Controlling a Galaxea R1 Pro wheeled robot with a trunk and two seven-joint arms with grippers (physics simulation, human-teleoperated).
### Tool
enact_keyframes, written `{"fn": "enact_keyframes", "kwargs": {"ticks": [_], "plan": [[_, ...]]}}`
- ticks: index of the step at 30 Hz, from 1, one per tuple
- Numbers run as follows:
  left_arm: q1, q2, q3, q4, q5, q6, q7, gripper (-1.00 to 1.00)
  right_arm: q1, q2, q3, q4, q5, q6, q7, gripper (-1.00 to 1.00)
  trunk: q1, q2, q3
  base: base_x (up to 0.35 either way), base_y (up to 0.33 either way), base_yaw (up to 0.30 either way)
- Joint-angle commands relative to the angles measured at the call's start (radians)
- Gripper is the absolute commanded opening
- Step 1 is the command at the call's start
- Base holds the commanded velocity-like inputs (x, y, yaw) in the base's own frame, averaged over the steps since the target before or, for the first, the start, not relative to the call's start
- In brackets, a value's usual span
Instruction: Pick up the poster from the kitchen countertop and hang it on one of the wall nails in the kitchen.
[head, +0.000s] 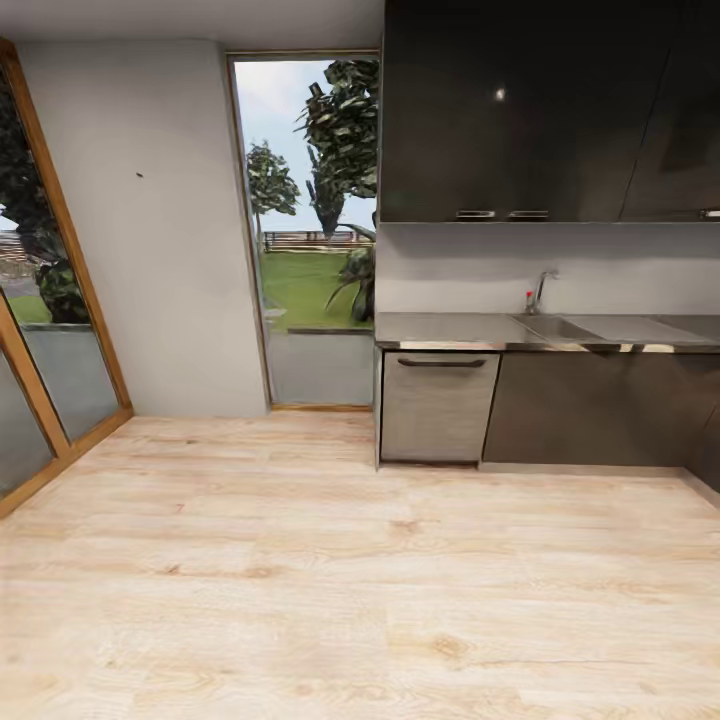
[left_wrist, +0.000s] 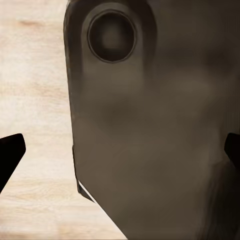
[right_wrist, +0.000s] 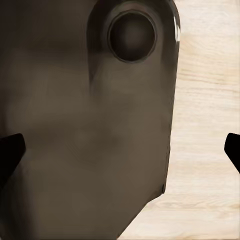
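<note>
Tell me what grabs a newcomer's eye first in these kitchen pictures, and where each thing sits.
The tall window with trees and lawn stands mid-picture in the head view, with a plain grey wall to its left that bears a tiny dark nail. To the right, the kitchen countertop with sink and tap runs under dark upper cabinets. Pale wooden floor spreads across the foreground.

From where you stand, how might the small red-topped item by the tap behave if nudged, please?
The red-topped item looks slim and upright, so it would probably tip easily. The countertop under it looks smooth and glossy, so it might also skid towards the sink. Too small here to judge its weight.
</note>
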Motion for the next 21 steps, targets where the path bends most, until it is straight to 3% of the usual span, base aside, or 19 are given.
{"fn": "enact_keyframes", "kwargs": {"ticks": [1, 4, 21], "plan": [[0.000, 0.000, 0.000, 0.000, 0.000, 0.000, 0.000, 1.00, 0.000, 0.000, 0.000, 0.000, 0.000, 0.000, 0.000, 1.00, 0.000, 0.000, 0.000, 0.000, 0.000, 0.000], [0.004, -0.012, -0.011, -0.015, 0.000, 0.002, -0.005, 1.00, -0.016, 0.003, 0.004, 0.002, -0.003, 0.001, 0.014, 1.00, 0.000, 0.000, 0.000, 0.000, 0.000, 0.000], [0.004, -0.012, -0.011, -0.015, 0.000, 0.002, -0.005, 1.00, -0.016, 0.003, 0.004, 0.002, -0.003, 0.001, 0.014, 1.00, 0.000, 0.000, 0.000, 0.000, 0.000, 0.000]]}}
